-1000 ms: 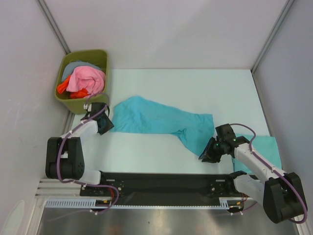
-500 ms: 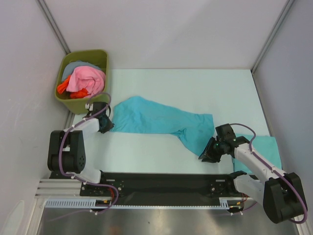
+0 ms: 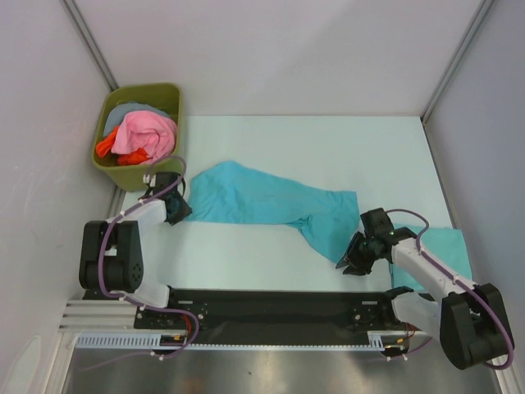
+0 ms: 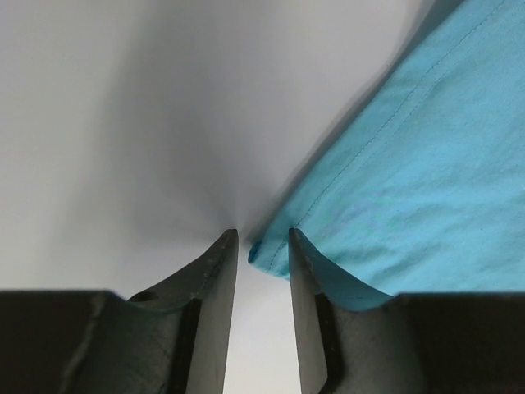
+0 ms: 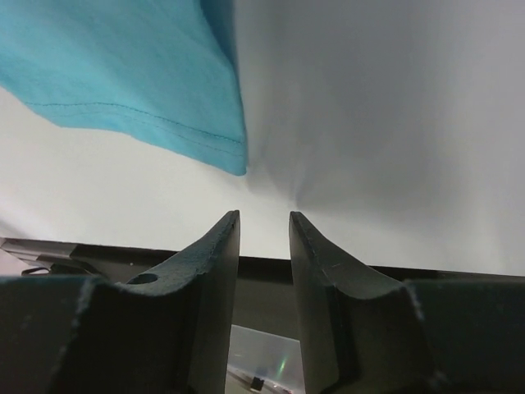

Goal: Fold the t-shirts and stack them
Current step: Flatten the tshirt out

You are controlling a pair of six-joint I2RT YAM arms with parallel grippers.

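**Q:** Where does the t-shirt (image 3: 262, 201) lie?

**A:** In a long band across the table (image 3: 328, 148). One end is at the left gripper (image 4: 262, 238), the other just ahead of the right gripper (image 5: 262, 217).

**Q:** Is either holding it?

**A:** Neither, by the look of it. The left gripper's jaws stand narrowly parted, with a hem corner poking between their tips, unpinched. The right gripper, parted just as narrowly, is empty. The nearest corner lies ahead of it and to its left.

**Q:** Why opposite ends?

**A:** Likely to take both ends and pull the cloth flat for folding. A second t-shirt (image 3: 449, 245) lies behind the right gripper.
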